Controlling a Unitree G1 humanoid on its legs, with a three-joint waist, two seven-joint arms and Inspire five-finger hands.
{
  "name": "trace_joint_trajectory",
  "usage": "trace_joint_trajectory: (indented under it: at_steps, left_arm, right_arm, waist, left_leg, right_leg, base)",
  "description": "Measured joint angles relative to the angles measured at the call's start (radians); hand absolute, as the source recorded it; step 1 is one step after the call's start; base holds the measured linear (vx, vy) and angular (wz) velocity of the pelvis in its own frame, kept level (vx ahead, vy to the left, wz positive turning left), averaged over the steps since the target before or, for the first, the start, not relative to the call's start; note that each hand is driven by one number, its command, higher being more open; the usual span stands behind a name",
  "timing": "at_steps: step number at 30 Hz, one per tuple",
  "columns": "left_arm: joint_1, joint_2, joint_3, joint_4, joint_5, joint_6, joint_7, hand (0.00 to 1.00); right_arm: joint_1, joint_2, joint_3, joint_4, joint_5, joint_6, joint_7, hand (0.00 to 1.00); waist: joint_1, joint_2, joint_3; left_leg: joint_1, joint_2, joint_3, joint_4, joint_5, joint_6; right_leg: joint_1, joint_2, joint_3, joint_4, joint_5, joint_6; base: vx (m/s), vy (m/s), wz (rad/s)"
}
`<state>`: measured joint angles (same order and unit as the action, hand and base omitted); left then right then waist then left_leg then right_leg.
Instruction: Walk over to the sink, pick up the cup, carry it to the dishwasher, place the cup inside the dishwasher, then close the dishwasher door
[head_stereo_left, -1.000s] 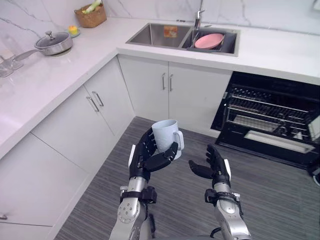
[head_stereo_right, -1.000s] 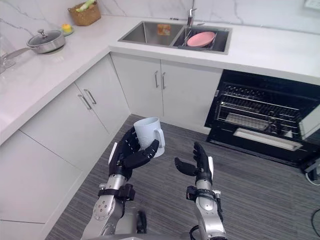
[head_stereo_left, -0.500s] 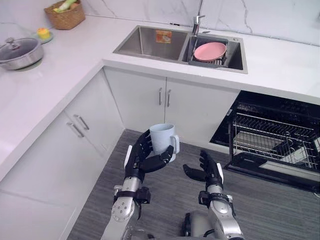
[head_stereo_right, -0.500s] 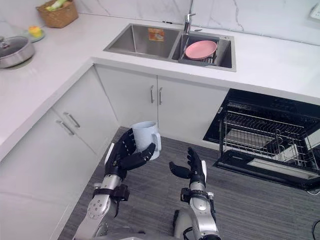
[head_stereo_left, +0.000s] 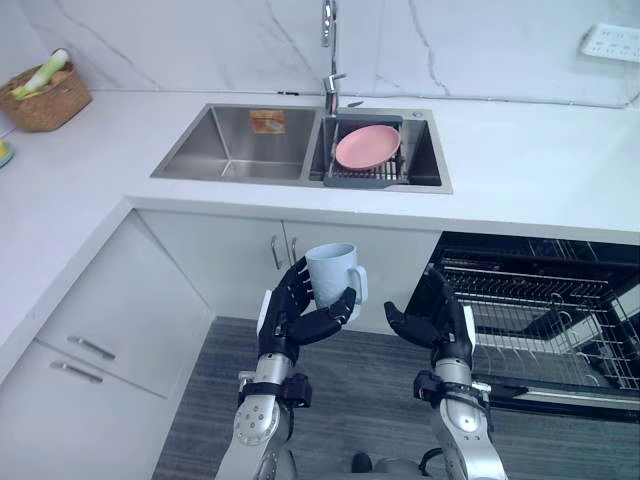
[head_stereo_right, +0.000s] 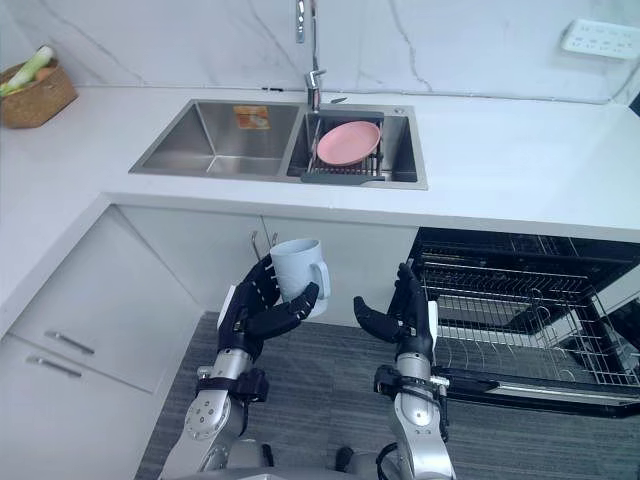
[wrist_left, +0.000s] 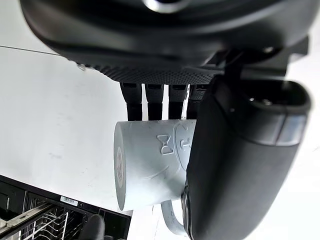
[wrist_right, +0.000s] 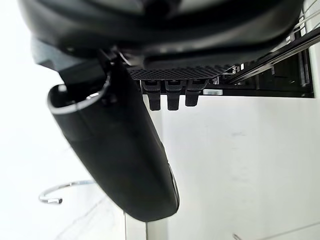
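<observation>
Holding cup upright in air, left hand fingers and thumb wrapped round it, below counter edge under sink. Right hand empty, fingers loose. View has swung right: robot turned, open dishwasher now near. Putting cup in comes next.

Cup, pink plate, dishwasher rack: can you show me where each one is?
cup (head_stereo_left: 330, 272), left eye view, on its outer wall just below the rim.
pink plate (head_stereo_left: 367, 146), left eye view, on the middle of its face.
dishwasher rack (head_stereo_left: 540, 320), left eye view, on its wire grid.
</observation>
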<state>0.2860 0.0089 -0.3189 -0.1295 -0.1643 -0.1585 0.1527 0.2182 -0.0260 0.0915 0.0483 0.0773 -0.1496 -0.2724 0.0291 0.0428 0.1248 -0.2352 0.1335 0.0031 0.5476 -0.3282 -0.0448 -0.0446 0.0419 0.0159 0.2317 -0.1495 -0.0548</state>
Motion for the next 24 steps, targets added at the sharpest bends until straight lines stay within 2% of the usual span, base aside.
trace_joint_trajectory:
  at_steps: [1, 2, 4, 6, 8, 10, 13, 14, 15, 16, 17, 18, 21, 23, 24]
  left_arm:
    - [0.0, 0.001, 0.0, 0.001, 0.0, 0.0, 0.002, 0.3]
    - [0.001, 0.004, -0.002, 0.003, 0.002, 0.0, 0.004, 0.3]
    - [0.0, 0.022, 0.004, 0.007, 0.008, 0.001, 0.022, 0.3]
    - [-0.002, 0.022, 0.007, 0.006, 0.008, 0.001, 0.025, 0.3]
    - [-0.002, 0.023, 0.009, 0.006, 0.01, 0.001, 0.03, 0.3]
    - [-0.006, 0.023, 0.015, 0.005, 0.011, 0.001, 0.039, 0.3]
    - [-0.015, 0.032, 0.031, 0.004, 0.031, 0.001, 0.051, 0.3]
    - [-0.023, 0.04, 0.052, 0.004, 0.041, 0.001, 0.062, 0.3]
    - [-0.029, 0.044, 0.061, 0.004, 0.043, 0.0, 0.066, 0.3]
    - [-0.042, 0.048, 0.087, 0.004, 0.045, 0.0, 0.071, 0.3]
    - [-0.047, 0.049, 0.1, 0.004, 0.046, 0.0, 0.075, 0.3]
    - [-0.056, 0.044, 0.12, 0.01, 0.046, -0.002, 0.087, 0.3]
    - [-0.057, 0.022, 0.123, 0.009, 0.046, -0.003, 0.089, 0.3]
    - [-0.057, 0.014, 0.123, 0.01, 0.047, -0.003, 0.087, 0.3]
    - [-0.058, 0.013, 0.122, 0.013, 0.046, -0.003, 0.086, 0.3]
  right_arm:
    - [-0.009, 0.0, 0.002, 0.004, 0.004, 0.0, 0.0, 0.9]
    - [-0.011, 0.0, 0.004, 0.007, 0.008, 0.0, 0.001, 0.9]
    - [-0.006, 0.036, 0.009, 0.002, 0.018, 0.001, 0.007, 0.9]
    - [-0.007, 0.055, 0.011, -0.022, 0.019, 0.001, 0.02, 0.9]
    - [-0.011, 0.057, 0.024, -0.042, 0.019, -0.004, 0.033, 0.9]
    - [-0.014, 0.061, 0.042, -0.057, 0.019, -0.012, 0.039, 0.9]
    - [-0.03, 0.069, 0.054, -0.058, 0.019, -0.015, 0.051, 0.9]
    - [-0.056, 0.066, 0.062, -0.047, 0.019, -0.015, 0.055, 0.9]
    - [-0.068, 0.065, 0.064, -0.041, 0.019, -0.016, 0.054, 0.9]
    - [-0.1, 0.063, 0.069, -0.028, 0.019, -0.019, 0.055, 0.9]
    - [-0.112, 0.063, 0.072, -0.024, 0.019, -0.02, 0.055, 0.9]
    - [-0.129, 0.061, 0.075, -0.021, 0.02, -0.021, 0.057, 0.9]
    - [-0.126, 0.017, 0.072, -0.023, 0.021, -0.023, 0.058, 0.9]
    - [-0.111, 0.007, 0.072, -0.03, 0.032, -0.025, 0.058, 0.9]
    - [-0.094, 0.01, 0.075, -0.052, 0.056, -0.026, 0.06, 0.9]
  waist:
    - [0.005, 0.008, -0.005]
    - [0.009, 0.003, -0.004]
    - [-0.004, -0.044, -0.026]
    - [-0.004, -0.062, -0.028]
    - [0.0, -0.063, -0.028]
    - [-0.003, -0.064, -0.028]
    - [-0.013, -0.068, -0.025]
    - [-0.018, -0.069, -0.025]
    - [-0.02, -0.069, -0.025]
    - [-0.024, -0.072, -0.026]
    - [-0.028, -0.073, -0.026]
    - [-0.034, -0.061, -0.024]
    - [-0.034, -0.033, -0.032]
    - [-0.043, -0.03, -0.031]
    - [-0.042, -0.027, -0.028]
  left_leg:
    - [0.017, -0.032, -0.065, -0.107, 0.085, -0.025]
    - [0.039, -0.043, -0.061, -0.13, 0.14, -0.01]
    - [0.055, -0.071, 0.008, -0.135, 0.125, 0.014]
    - [0.084, -0.085, 0.059, -0.151, 0.113, 0.027]
    - [0.134, -0.084, 0.12, -0.178, 0.091, 0.044]
    - [0.179, -0.081, 0.179, -0.211, 0.084, 0.053]
    - [0.251, -0.073, 0.269, -0.268, 0.079, 0.062]
    - [0.278, -0.063, 0.317, -0.288, 0.077, 0.065]
    - [0.283, -0.058, 0.333, -0.293, 0.077, 0.065]
    - [0.287, -0.051, 0.371, -0.295, 0.071, 0.075]
    - [0.287, -0.048, 0.385, -0.287, 0.066, 0.078]
    - [0.289, -0.029, 0.399, -0.254, 0.037, 0.048]
    - [0.305, 0.028, 0.379, -0.244, 0.024, 0.026]
    - [0.298, 0.067, 0.355, -0.182, 0.022, 0.026]
    - [0.269, 0.097, 0.344, -0.079, 0.023, 0.027]
  right_leg:
    - [-0.014, -0.003, 0.04, 0.032, -0.024, 0.028]
    - [-0.019, -0.004, 0.065, 0.052, -0.032, 0.046]
    - [-0.026, -0.048, 0.111, 0.058, -0.052, 0.08]
    - [-0.032, -0.068, 0.143, 0.06, -0.055, 0.096]
    - [-0.045, -0.076, 0.14, 0.102, -0.063, 0.113]
    - [-0.091, -0.085, 0.083, 0.19, -0.066, 0.12]
    - [-0.15, -0.122, -0.095, 0.279, -0.058, 0.131]
    - [-0.158, -0.14, -0.203, 0.277, -0.056, 0.128]
    - [-0.163, -0.15, -0.248, 0.273, -0.064, 0.114]
    - [-0.184, -0.184, -0.333, 0.268, -0.09, 0.07]
    - [-0.187, -0.197, -0.364, 0.247, -0.085, 0.064]
    - [-0.17, -0.182, -0.38, 0.18, -0.016, 0.043]
    - [-0.123, -0.101, -0.37, 0.096, 0.005, 0.019]
    - [-0.067, -0.054, -0.368, 0.018, 0.024, 0.008]
    - [-0.03, -0.027, -0.355, -0.037, 0.038, 0.001]
  base:
    - [0.27, 0.328, -0.97]
    - [0.25, 0.279, -0.83]
    - [0.27, 0.274, -0.59]
    - [0.19, 0.202, -0.62]
    - [0.14, 0.155, -0.95]
    - [0.1, 0.106, -1.01]
    - [0.06, 0.038, -1.06]
    - [0.05, -0.024, -0.96]
    - [0.05, -0.065, -1.15]
    - [0.02, -0.058, -0.78]
    - [0.05, -0.087, -0.87]
    - [0.09, -0.104, -0.6]
    - [0.12, -0.142, -0.4]
    - [0.12, -0.122, -0.23]
    - [0.1, -0.074, -0.33]
